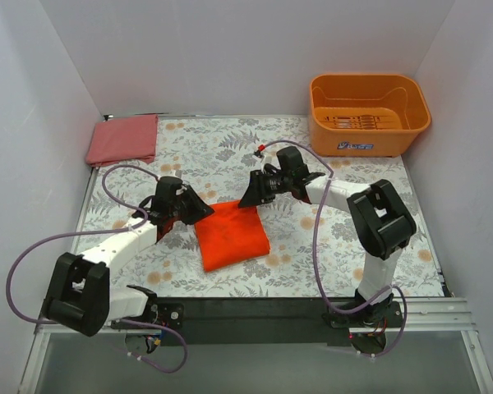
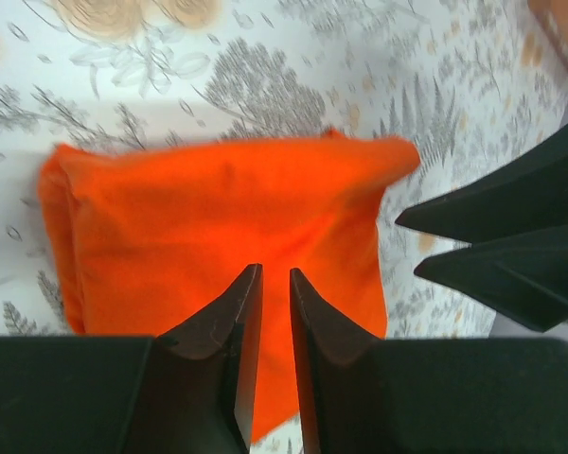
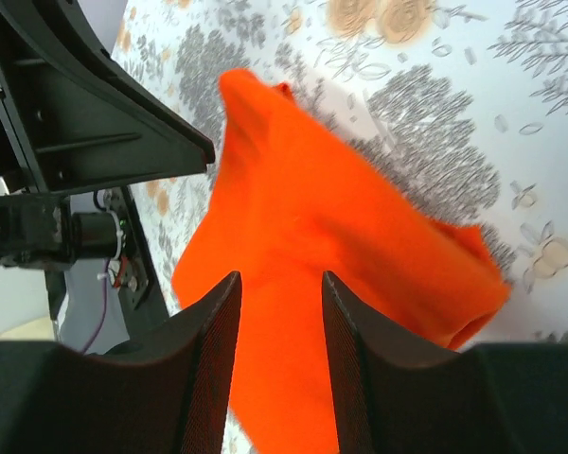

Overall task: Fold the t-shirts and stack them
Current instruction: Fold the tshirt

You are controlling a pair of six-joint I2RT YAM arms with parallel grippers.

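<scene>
The vivid orange-red t-shirt (image 1: 232, 236) lies folded into a rough rectangle at the middle of the table; it also shows in the left wrist view (image 2: 218, 218) and the right wrist view (image 3: 331, 236). The pinkish-red t-shirt (image 1: 123, 139) lies as a folded rectangle at the far left corner. My left gripper (image 1: 204, 212) hovers at the orange-red shirt's left far corner, its jaws (image 2: 275, 272) a narrow gap apart and empty. My right gripper (image 1: 248, 199) hovers at the shirt's far right corner, open and empty (image 3: 280, 276).
An orange plastic tub (image 1: 368, 115) stands at the far right. The table has a floral cloth (image 1: 230, 148) and white walls around it. The right gripper's fingers (image 2: 492, 227) show in the left wrist view, close to the shirt's corner.
</scene>
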